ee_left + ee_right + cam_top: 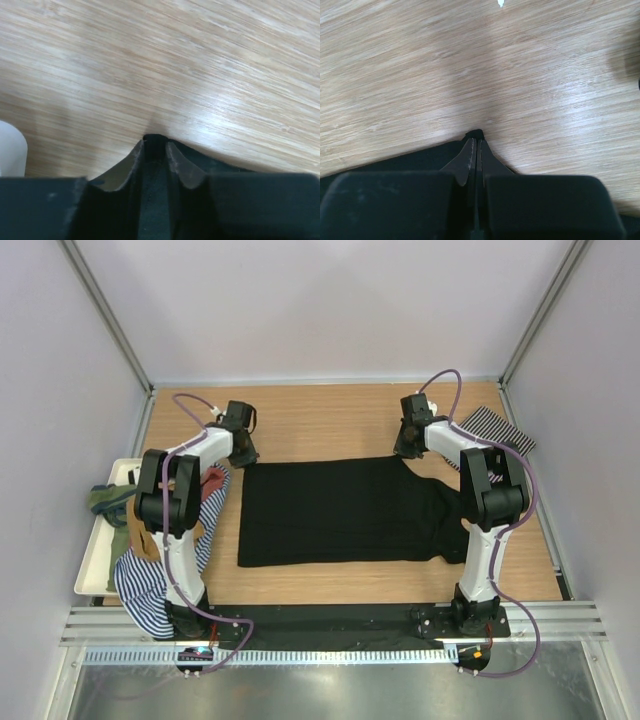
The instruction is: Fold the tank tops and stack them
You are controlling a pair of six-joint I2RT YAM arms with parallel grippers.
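The plain black tank top lies spread flat on the middle of the wooden table. My left gripper is at its far left corner, and in the left wrist view it is shut on a fold of the black cloth. My right gripper is at the far right corner, and in the right wrist view it is shut on a tip of the black cloth. A finely black-and-white striped top lies folded at the back right.
A white tray stands at the left edge, holding a green top, a tan top and a blue-and-white striped top that spills towards the left arm's base. Metal frame posts stand at the back corners.
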